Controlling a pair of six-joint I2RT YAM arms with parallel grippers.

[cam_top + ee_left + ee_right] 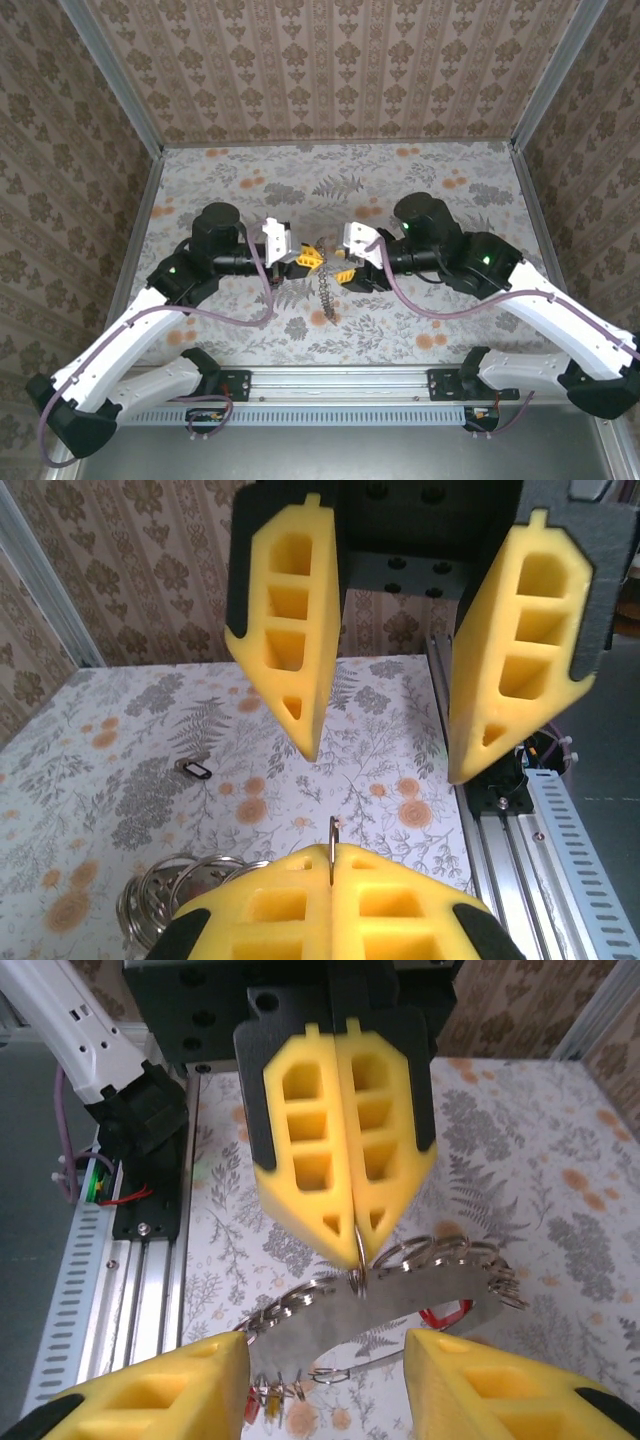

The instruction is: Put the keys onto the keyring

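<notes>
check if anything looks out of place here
One small dark-headed key lies alone on the table, well apart from the keyring, which is pinched by a thin ring in the shut left jaws.

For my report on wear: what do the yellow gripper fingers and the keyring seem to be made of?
The left gripper's fingers look like matte yellow plastic, perhaps printed: hollow cells, no gloss. The keyring seems bare metal, probably steel: a flat grey band with dull sheen, carrying bright wire rings.
</notes>
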